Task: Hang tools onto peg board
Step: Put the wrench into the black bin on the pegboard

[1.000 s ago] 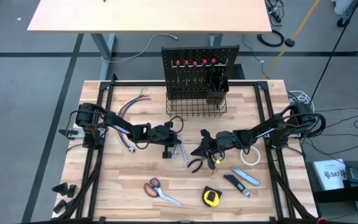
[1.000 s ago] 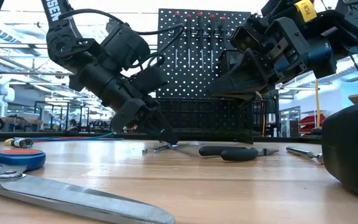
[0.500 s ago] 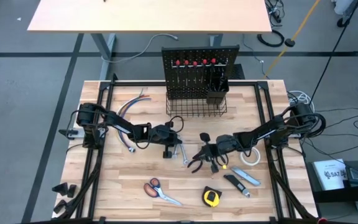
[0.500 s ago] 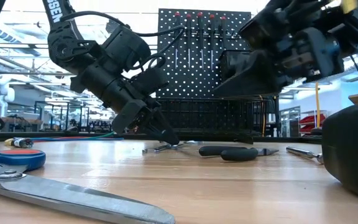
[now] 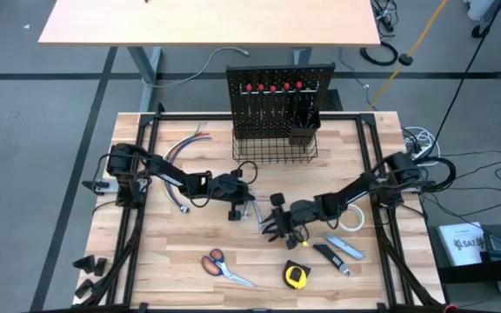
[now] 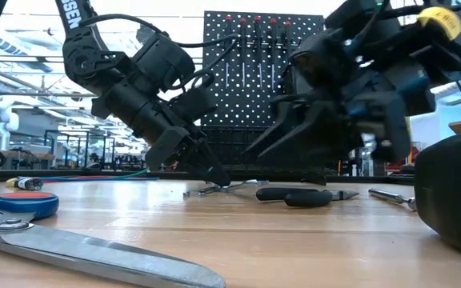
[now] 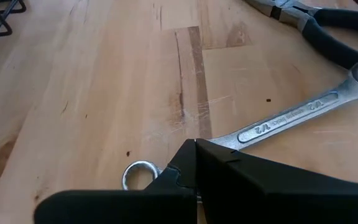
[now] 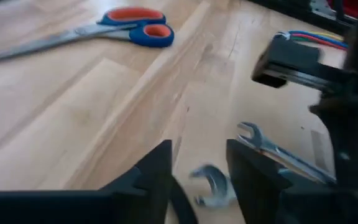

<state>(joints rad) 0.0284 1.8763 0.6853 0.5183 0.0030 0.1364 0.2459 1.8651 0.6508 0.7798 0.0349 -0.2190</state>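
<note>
High view: left end effector (image 5: 236,207) sits closed at mid-worktop (image 5: 163,252), beside the wrench (image 5: 252,214). Right end effector (image 5: 278,228) is over the pliers (image 5: 274,231). Peg board (image 5: 278,100) stands well apart at the far edge.

Low view: pliers (image 6: 298,194) lie flat under the right end effector.

Left wrist view: wrench (image 7: 291,117) lies just beyond the closed fingers.

Right wrist view: fingers (image 8: 157,171) are parted and empty; scissors (image 8: 114,34) lie well apart.
</note>
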